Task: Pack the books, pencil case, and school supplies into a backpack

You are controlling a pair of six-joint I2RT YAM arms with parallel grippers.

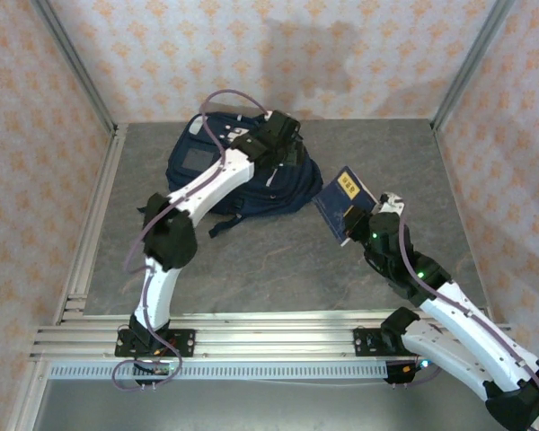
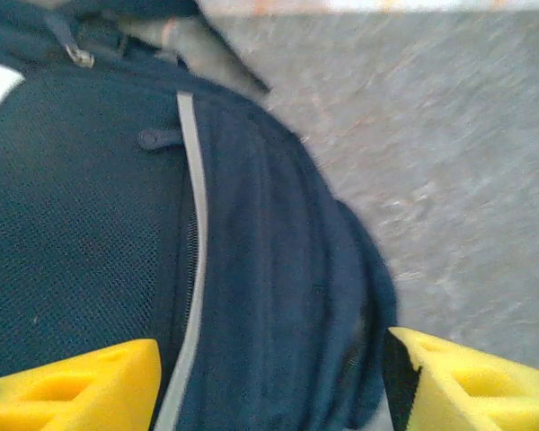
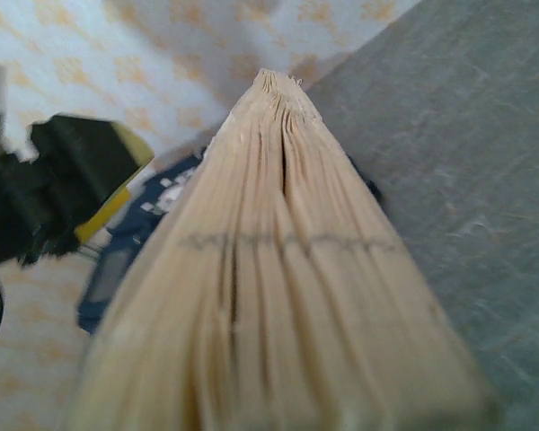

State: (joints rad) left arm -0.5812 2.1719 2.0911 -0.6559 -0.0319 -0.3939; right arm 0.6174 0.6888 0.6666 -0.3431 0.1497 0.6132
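Observation:
The navy blue backpack lies on the grey table at the back, left of centre. My left gripper hovers over its right side, open; both yellow fingertips stand wide apart with the backpack's fabric below them and nothing between. My right gripper is shut on a navy blue book with a yellow label, held tilted above the table to the right of the backpack. The right wrist view looks along the book's cream page edges, with the backpack behind. The pencil case and school supplies are out of view.
Patterned walls with metal posts close in the table on three sides. An aluminium rail runs along the near edge by the arm bases. Bare grey tabletop lies in front of the backpack.

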